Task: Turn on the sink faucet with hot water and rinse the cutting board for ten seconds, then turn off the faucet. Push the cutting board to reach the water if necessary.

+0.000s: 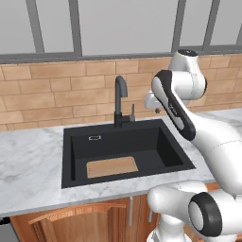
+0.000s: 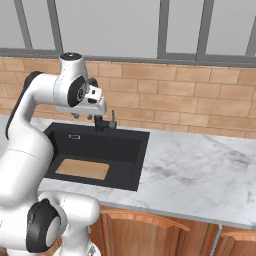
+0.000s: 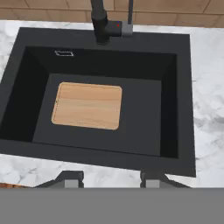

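Light-brown wooden cutting board (image 3: 87, 105) is seen flat on the matte black sink (image 3: 175, 83) floor, left of frame centre. Gripper (image 3: 111, 178) jaws are held partly apart, empty. No legible writing is found.

Count: one sink (image 3: 175, 87), one faucet (image 1: 120, 101), one cutting board (image 3: 87, 105), one gripper (image 3: 112, 178).

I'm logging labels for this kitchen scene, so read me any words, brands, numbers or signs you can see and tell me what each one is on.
None: no readable text on the sink, faucet, cutting board or counter.
A small red dot on the faucet base is a mark, not a letter.
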